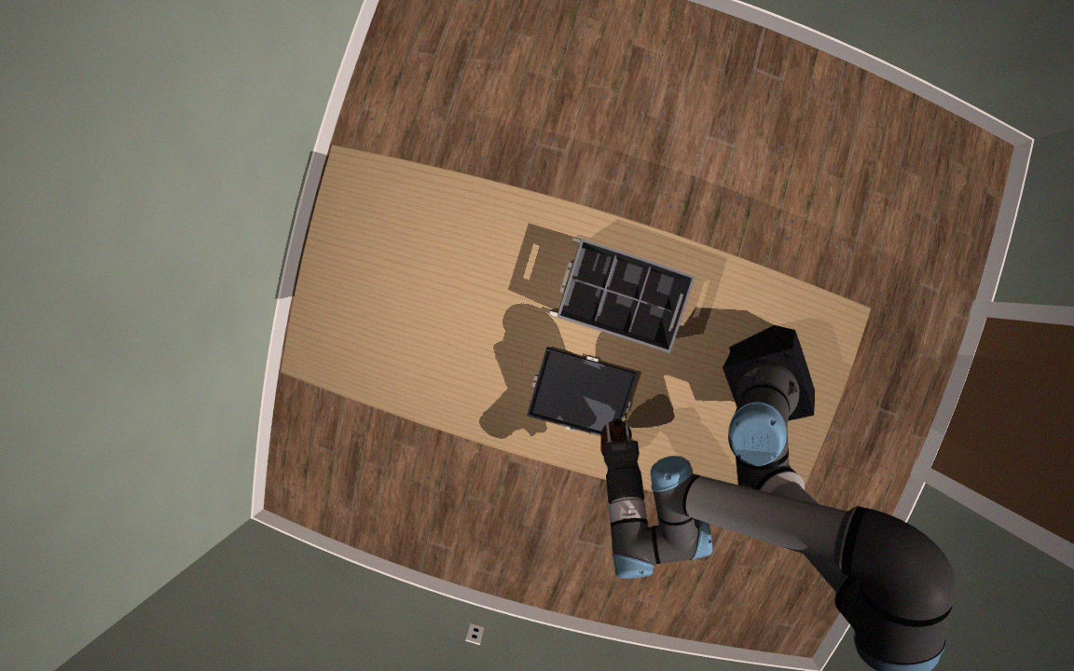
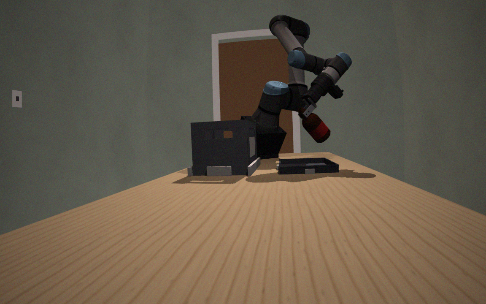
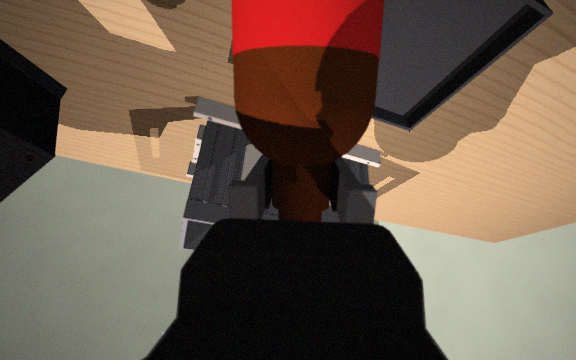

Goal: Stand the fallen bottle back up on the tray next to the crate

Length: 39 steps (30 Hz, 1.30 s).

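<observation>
My gripper [image 2: 306, 112] [image 3: 301, 172] [image 1: 617, 437] is shut on the neck of a brown bottle [image 2: 315, 126] [image 3: 304, 90] with a red label. The bottle hangs tilted in the air, base pointing down and outward, well above the tray. The dark flat tray [image 2: 308, 166] [image 1: 578, 390] [image 3: 438, 55] lies on the table, with nothing on it. In the top view the gripper is over the tray's corner nearest the arm. The dark crate [image 2: 222, 147] [image 1: 624, 294] with several compartments stands beside the tray.
The wooden table [image 2: 237, 234] [image 1: 407, 275] stretches long toward the camera in the exterior view. The robot's base [image 1: 770, 367] stands on the table beyond the tray and crate. A door [image 2: 250, 75] is behind the arm.
</observation>
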Each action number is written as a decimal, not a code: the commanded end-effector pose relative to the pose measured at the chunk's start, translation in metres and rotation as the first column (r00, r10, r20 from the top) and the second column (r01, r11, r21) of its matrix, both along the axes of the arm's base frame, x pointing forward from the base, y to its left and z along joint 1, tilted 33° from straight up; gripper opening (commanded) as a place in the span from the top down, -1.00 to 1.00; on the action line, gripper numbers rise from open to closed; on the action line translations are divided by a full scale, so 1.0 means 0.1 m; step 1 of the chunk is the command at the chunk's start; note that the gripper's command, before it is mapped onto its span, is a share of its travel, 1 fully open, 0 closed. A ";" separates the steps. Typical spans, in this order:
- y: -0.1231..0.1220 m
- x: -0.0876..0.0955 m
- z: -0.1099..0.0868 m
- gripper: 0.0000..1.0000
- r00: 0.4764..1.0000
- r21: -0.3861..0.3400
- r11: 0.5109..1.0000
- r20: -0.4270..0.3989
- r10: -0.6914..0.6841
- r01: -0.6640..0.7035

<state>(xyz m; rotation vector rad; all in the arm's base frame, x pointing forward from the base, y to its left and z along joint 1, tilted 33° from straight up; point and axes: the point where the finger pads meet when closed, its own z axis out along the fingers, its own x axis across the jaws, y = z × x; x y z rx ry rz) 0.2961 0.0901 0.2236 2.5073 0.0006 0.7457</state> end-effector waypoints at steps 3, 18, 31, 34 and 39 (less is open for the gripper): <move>0.01 0.01 0.01 1.00 1.000 -0.037 0.999 0.012 -0.019 0.020; 0.02 0.01 0.02 1.00 0.999 -0.056 0.998 0.021 -0.026 0.027; 0.02 0.01 0.02 1.00 0.999 -0.056 0.998 0.021 -0.026 0.027; 0.02 0.01 0.02 1.00 0.999 -0.056 0.998 0.021 -0.026 0.027; 0.02 0.01 0.02 1.00 0.999 -0.056 0.998 0.021 -0.026 0.027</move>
